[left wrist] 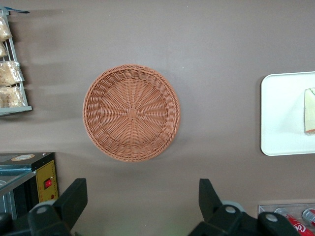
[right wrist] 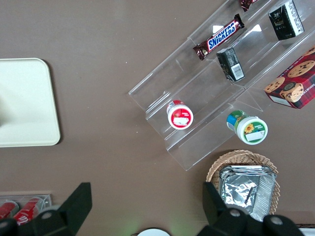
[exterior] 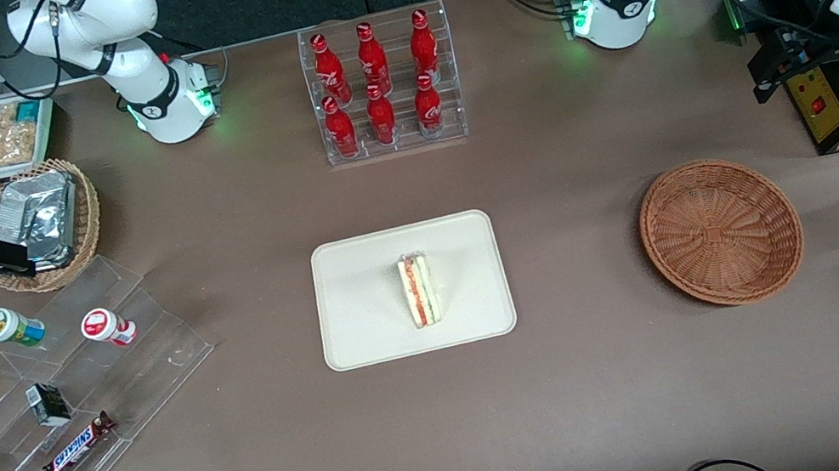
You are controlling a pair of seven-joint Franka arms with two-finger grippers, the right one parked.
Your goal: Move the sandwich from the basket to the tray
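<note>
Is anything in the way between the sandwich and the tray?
No. The sandwich already lies on the tray, and the basket holds nothing. The gripper hangs open above the table, beside the basket, touching nothing.

Triangular sandwich [exterior: 420, 290]: on edge, mid cream tray [exterior: 361, 297], worktop centre. Reddish-brown wicker basket [exterior: 721, 230]: empty, toward working arm's end. End effector [left wrist: 142, 204]: open, high beside the basket.

The basket [exterior: 721, 231] is reddish-brown woven wicker, ribbed and rough, on a matt brown table [exterior: 631, 405]. The tray [exterior: 364, 314] looks like smooth, matt cream plastic, and the sandwich [exterior: 419, 290] on it has soft, pale bread. The gripper [left wrist: 140, 204], high over the table beside the basket with fingers spread, has matt black fingers [left wrist: 73, 199].
</note>
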